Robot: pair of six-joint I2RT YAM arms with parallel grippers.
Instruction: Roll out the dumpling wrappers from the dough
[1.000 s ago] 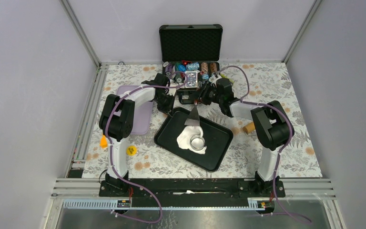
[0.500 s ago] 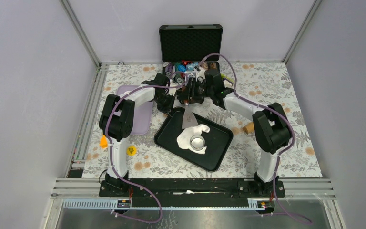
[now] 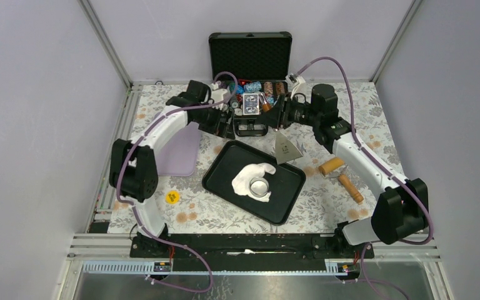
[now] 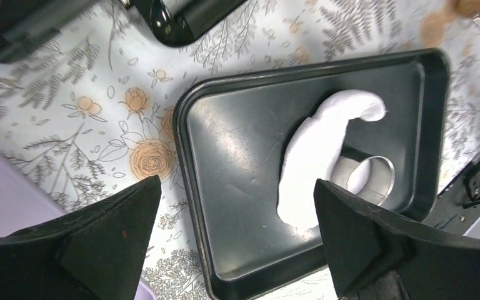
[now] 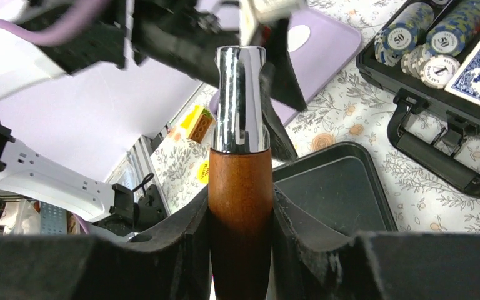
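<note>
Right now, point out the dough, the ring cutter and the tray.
dough [image 3: 244, 179]: top view, flat middle.
ring cutter [image 4: 384, 181]: left wrist view, steel wall.
tray [image 3: 222, 175]: top view, bare floor.

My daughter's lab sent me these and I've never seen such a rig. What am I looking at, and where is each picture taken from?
These are two robot arms, the left arm and the right arm, bolted at the near edge of a flower-patterned table. The wide picture comes from a fixed camera above and behind them; the other two come from a camera on each wrist, showing that arm's own fingers. On the table sits a black tray holding white dough, with a steel ring cutter at its edge. Nearby lie a purple board, a wooden-handled tool and an open black case of poker chips. The left gripper is open and empty above the tray. The right gripper is closed on the wooden handle of a metal-bladed scraper.
</note>
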